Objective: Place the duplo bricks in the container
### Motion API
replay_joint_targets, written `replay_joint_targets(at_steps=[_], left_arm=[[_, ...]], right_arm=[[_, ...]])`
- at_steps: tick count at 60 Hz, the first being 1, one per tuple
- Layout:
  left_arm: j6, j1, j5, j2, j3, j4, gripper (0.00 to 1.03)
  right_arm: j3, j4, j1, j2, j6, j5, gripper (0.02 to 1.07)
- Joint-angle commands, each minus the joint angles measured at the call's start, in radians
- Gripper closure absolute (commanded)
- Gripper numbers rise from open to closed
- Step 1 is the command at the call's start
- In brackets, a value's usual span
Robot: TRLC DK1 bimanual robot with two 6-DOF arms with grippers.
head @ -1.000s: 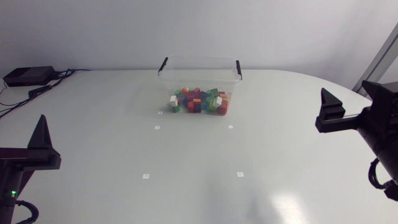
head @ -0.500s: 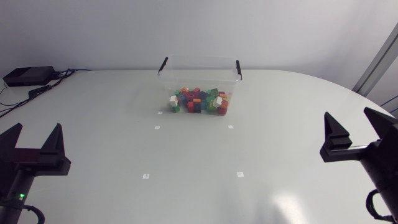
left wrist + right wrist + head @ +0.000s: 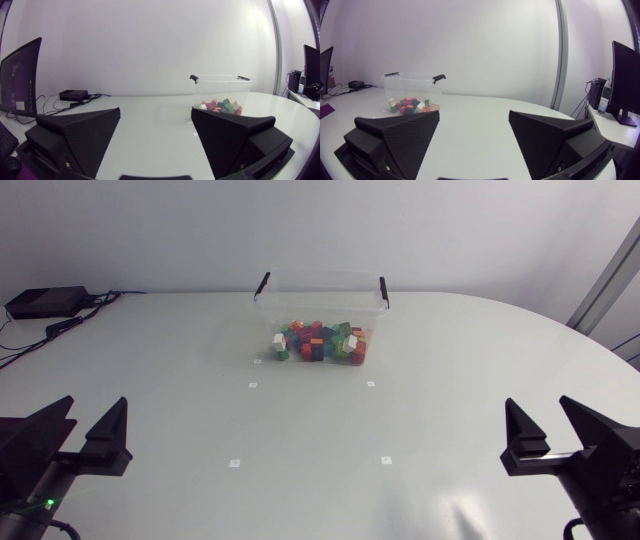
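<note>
Left gripper (image 3: 95,408): fingers spread wide, empty, low at the near edge.
Right gripper (image 3: 540,406): likewise spread, empty, well apart from it.
Duplo bricks (image 3: 318,342): all those seen lay heaped inside the clear container (image 3: 320,280), far side.
Reason: probably nothing was left to grasp.

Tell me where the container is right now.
In the head view the container stands at the far middle of the table, with bricks piled inside. It is far ahead of the left gripper and the right gripper.

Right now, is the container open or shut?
Open: the clear container has no lid on it, and the duplo bricks lie inside.
</note>
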Motion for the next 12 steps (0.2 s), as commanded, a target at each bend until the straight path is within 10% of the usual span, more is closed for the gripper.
replay_joint_targets(at_steps=[1, 12], left_arm=[[-0.033, -0.01, 0.007, 0.004, -0.023, 0.0, 0.04], [-0.033, -0.01, 0.007, 0.004, -0.023, 0.0, 0.04]], right_arm=[[-0.02, -0.003, -0.007, -0.011, 0.033, -0.004, 0.07], [-0.02, -0.003, -0.007, -0.011, 0.033, -0.004, 0.07]])
